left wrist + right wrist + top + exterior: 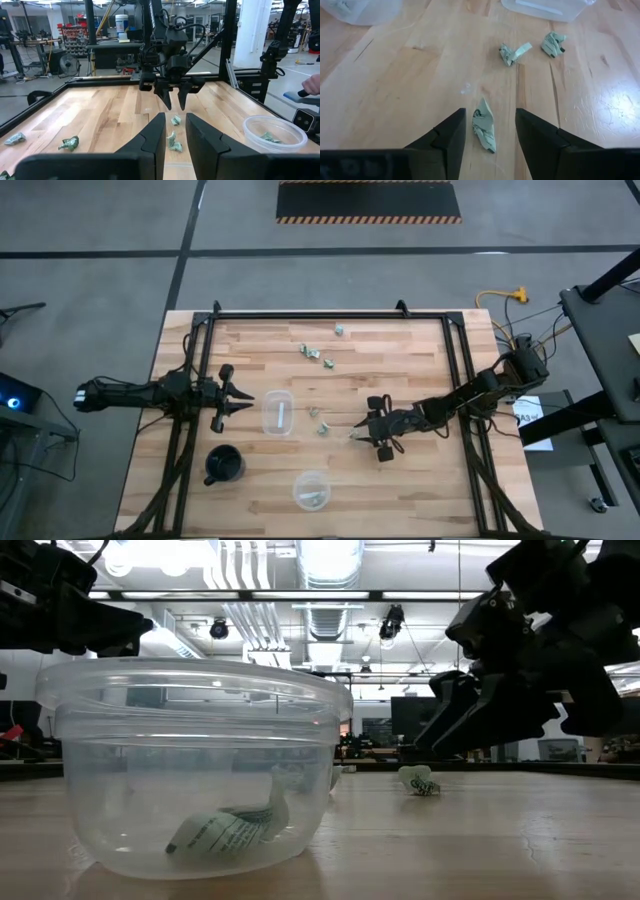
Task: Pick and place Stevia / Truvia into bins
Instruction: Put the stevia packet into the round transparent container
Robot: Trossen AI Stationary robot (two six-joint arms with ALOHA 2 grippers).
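Straddling a crumpled Stevia packet (484,125) on the table (400,480), right gripper (489,131) is part-open, holding nothing, lined up to pinch. Two more packets (514,52) lie beyond, near the squarish bin (277,412). Left gripper (243,402) waits part-open beside that bin.

- Print on the crumpled packet (484,125) between the right gripper (490,132) fingers: too small to read.
- Round bin (362,10) and squarish bin (547,7): cut off by the right wrist view's edge.
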